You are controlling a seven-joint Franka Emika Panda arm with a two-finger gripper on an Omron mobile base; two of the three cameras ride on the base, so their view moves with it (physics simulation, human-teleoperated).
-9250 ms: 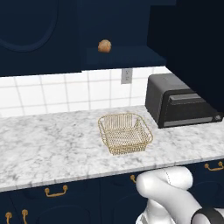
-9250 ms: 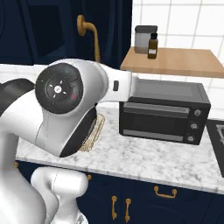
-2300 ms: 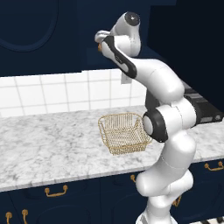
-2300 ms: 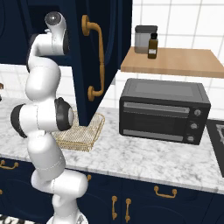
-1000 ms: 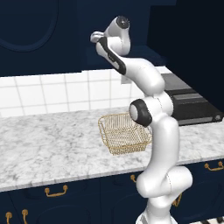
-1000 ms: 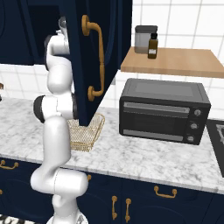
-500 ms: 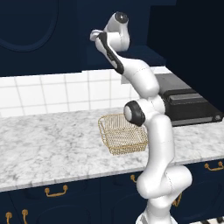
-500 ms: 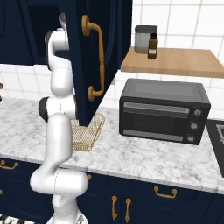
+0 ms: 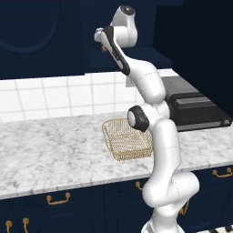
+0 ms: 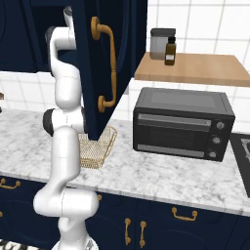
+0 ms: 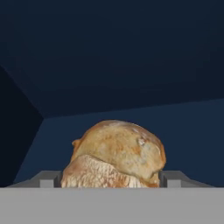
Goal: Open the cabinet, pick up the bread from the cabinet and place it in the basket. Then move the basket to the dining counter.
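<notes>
The navy cabinet (image 9: 54, 32) stands open, its door (image 10: 97, 73) with the long brass handle swung out toward me. On the cabinet shelf sits the golden-brown bread (image 11: 116, 153). It is close in the hand view, between the two fingertips (image 11: 50, 179) of my gripper (image 11: 111, 179). The jaws stand wide apart on either side of the roll. My arm reaches up into the cabinet, and the gripper (image 9: 99, 36) is at shelf height. Below on the marble worktop, the gold wire basket (image 9: 127, 139) (image 10: 97, 146) stands empty. The dining counter is out of view.
A black toaster oven (image 10: 183, 124) (image 9: 195, 109) sits on the worktop right of the basket. Above it, a wooden shelf (image 10: 195, 68) holds a jar (image 10: 157, 43) and a brown bottle (image 10: 170, 51). The open door hangs over the basket's right side.
Over the last seconds my arm has stretched further up and into the cabinet, bringing the hand to the bread. In the last half second the hand has risen a little.
</notes>
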